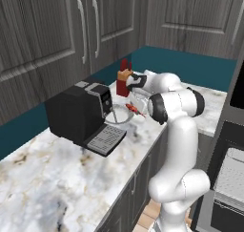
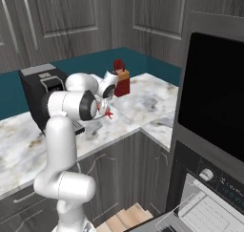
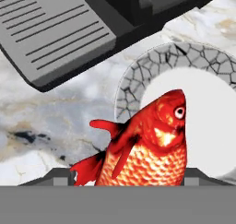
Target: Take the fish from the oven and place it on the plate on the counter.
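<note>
Holding the fish between spread jaws of the gripper, head pointing away from the hand, scaled body filling the gap between the two dark finger tips at the bottom of the hand view. Hanging with that fish just above the near rim of the plate: pale centre directly beyond the fish's head, cracked grey rim curving round to the left and far side. Whether fish and plate touch cannot be told.

Just beyond the plate, the grey slotted drip tray of the black coffee machine, close to the plate's far rim and leaving little room on that side. Bare marble tabletop to the left of the gripper, open and veined. In the left base view, the tabletop's front edge running just below the gripper, with dark cabinets beneath. Farther back, a red box against the teal wall strip.

Reaching forward and bent low over the tabletop, white elbow joint raised in front of the gripper in both base views, fish showing as a red sliver beside it. Well to the right, the oven, door open.
</note>
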Tool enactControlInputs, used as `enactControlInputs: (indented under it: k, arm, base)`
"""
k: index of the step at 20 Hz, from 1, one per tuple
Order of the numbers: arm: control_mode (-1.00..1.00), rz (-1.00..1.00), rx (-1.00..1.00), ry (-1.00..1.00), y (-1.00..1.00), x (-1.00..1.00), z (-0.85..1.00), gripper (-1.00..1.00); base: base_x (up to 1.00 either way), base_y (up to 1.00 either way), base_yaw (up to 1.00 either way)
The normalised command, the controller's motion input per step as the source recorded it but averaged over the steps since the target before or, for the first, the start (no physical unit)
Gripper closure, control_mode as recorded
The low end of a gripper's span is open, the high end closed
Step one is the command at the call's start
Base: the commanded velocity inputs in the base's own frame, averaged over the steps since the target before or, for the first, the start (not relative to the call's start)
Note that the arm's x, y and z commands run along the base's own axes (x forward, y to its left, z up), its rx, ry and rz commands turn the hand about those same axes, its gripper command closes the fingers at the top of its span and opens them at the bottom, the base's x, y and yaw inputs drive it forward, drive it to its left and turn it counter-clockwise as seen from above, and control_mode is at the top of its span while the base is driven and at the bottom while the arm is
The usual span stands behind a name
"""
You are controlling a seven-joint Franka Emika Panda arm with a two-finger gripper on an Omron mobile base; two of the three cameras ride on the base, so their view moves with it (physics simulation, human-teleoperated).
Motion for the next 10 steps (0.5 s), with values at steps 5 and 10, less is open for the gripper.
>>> enactControlInputs:
  k: [5,10]
  arm:
    - [-1.00,0.00,0.00,-0.09,0.15,0.58,-0.18,1.00]
    - [-1.00,0.01,0.00,-0.05,0.21,0.40,-0.29,1.00]
  base:
    - [0.00,0.00,0.00]
    - [0.00,0.00,0.00]
